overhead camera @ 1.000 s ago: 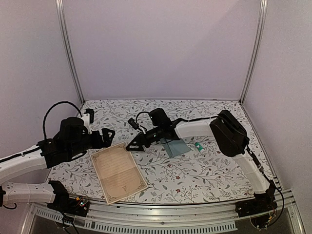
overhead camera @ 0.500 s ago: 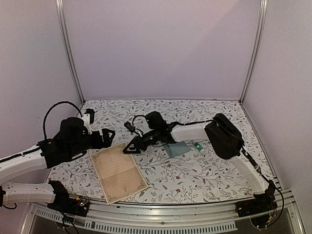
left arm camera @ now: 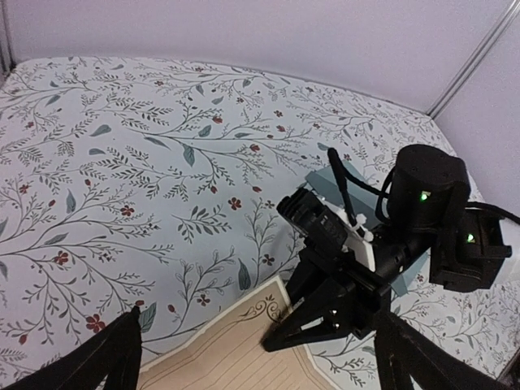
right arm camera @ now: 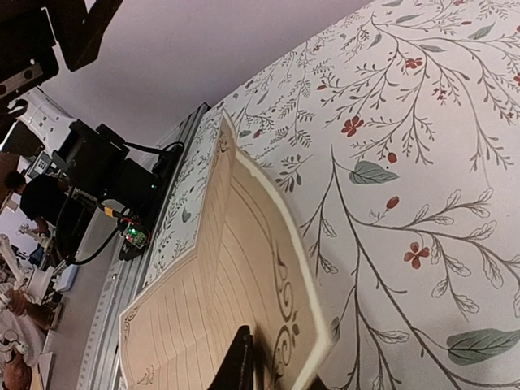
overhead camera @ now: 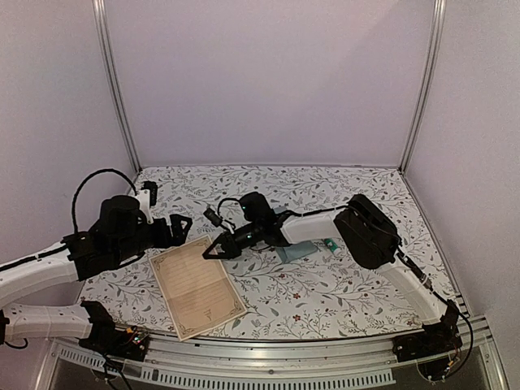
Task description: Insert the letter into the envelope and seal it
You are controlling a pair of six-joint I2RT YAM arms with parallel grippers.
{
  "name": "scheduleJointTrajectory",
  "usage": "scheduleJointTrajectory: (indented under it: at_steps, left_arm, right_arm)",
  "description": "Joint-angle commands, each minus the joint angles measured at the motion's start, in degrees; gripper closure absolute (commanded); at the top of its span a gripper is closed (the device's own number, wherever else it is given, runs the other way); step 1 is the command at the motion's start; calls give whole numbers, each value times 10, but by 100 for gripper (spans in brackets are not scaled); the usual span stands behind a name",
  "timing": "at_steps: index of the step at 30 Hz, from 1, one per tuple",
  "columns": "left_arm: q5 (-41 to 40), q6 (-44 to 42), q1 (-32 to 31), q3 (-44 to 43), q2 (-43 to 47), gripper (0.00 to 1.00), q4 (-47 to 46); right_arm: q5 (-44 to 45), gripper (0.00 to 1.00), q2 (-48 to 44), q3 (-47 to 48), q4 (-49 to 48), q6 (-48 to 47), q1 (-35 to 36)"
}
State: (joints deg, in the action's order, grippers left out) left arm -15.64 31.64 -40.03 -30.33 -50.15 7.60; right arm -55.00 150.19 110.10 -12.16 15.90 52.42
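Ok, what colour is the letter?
The letter is cream-tan with a dark scrolled border and faint lines; right wrist view shows it best.

The left arm (overhead camera: 34, 276) and the right arm (overhead camera: 313, 227) are built in the same way: smooth white shells cover the long links, and bulky black housings sit at the joints. A thin black cable (overhead camera: 104, 171) makes a loop above the left one. The jaws are black and pointed. Two small green lights (left arm camera: 422, 196) glow on the right wrist.
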Motion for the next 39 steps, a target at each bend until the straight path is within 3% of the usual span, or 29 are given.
scheduleJointTrajectory:
  at_steps: [1,2,8,21,26,32,39]
  left_arm:
    - [3,-5,-5,5,8,0,-12]
    - [4,-6,-5,6,9,0,-12]
    - [9,-5,-5,6,16,0,-12]
    - [55,-10,-7,13,29,0,-34]
    - [73,-7,-8,18,36,0,-50]
    - [122,-4,-8,37,61,0,-103]
    - [148,30,-7,52,61,0,-144]
  right_arm:
    - [-14,95,-1,-2,-25,4,5]
    - [-11,100,-10,-10,-27,6,5]
    - [55,100,-82,-90,-28,3,7]
    - [271,100,-337,-296,-10,9,7]
    - [337,100,-413,-322,29,-7,10]
    - [497,100,-480,-326,80,24,19]
    - [546,100,-550,-328,66,52,28]
